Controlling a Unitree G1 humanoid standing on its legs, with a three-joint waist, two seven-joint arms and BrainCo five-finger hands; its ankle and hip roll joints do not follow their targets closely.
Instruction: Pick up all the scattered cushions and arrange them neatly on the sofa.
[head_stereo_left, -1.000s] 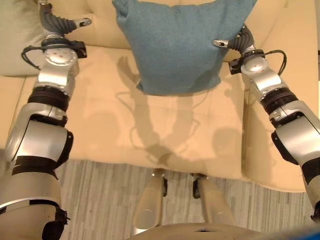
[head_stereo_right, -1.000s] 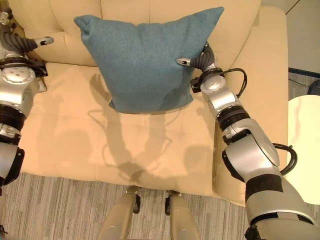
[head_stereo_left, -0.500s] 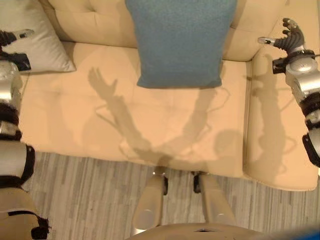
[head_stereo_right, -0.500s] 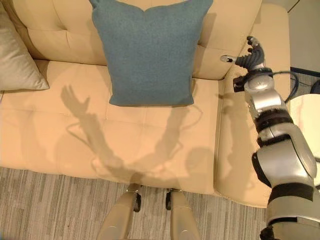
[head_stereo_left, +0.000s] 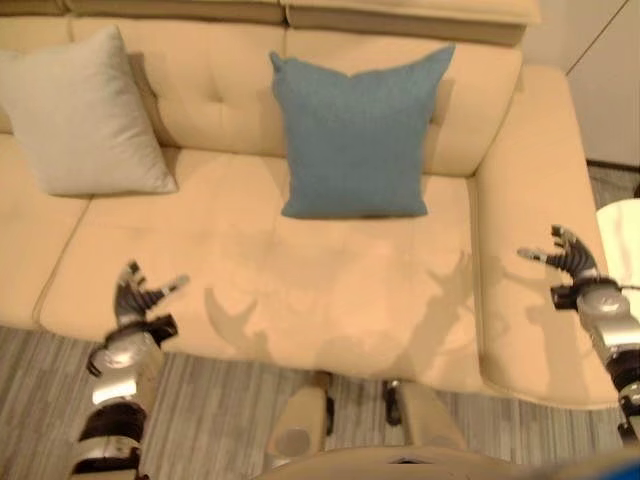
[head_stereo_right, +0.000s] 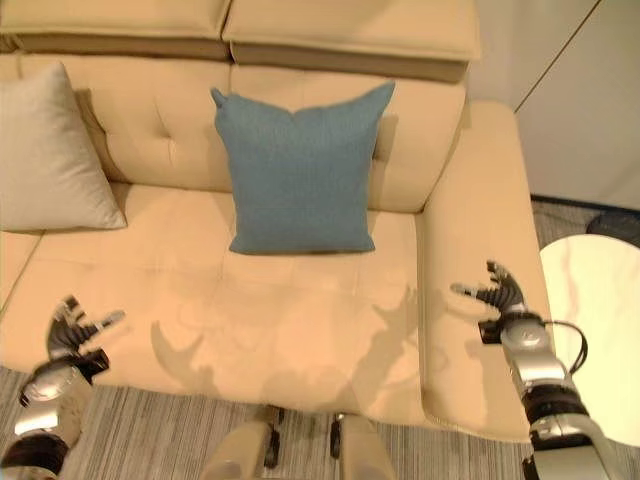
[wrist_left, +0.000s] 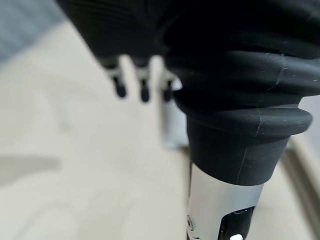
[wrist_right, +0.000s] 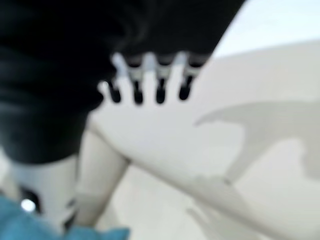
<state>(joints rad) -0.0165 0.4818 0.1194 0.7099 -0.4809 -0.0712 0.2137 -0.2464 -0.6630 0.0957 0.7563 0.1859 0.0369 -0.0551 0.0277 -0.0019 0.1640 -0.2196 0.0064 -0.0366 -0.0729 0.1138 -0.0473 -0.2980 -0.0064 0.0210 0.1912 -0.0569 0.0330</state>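
A blue cushion (head_stereo_left: 356, 137) stands upright against the backrest of the cream sofa (head_stereo_left: 300, 290), near the seat's middle. A pale grey cushion (head_stereo_left: 85, 115) leans on the backrest to its left. My left hand (head_stereo_left: 138, 306) hovers open over the seat's front left edge, holding nothing. My right hand (head_stereo_left: 567, 257) is open above the sofa's right armrest (head_stereo_left: 530, 220), also holding nothing. In the left wrist view the fingers (wrist_left: 142, 80) point straight over pale upholstery. The right wrist view shows the straight fingers (wrist_right: 148, 81) over cream fabric.
A round white table (head_stereo_right: 600, 330) stands right of the armrest. Striped grey floor (head_stereo_left: 210, 420) runs along the sofa's front. The seat between the cushions and the front edge is bare.
Both hands let go of the blue cushion and drew back to the sofa's front and armrest. The camera pulled back, bringing the grey cushion and backrest top into view.
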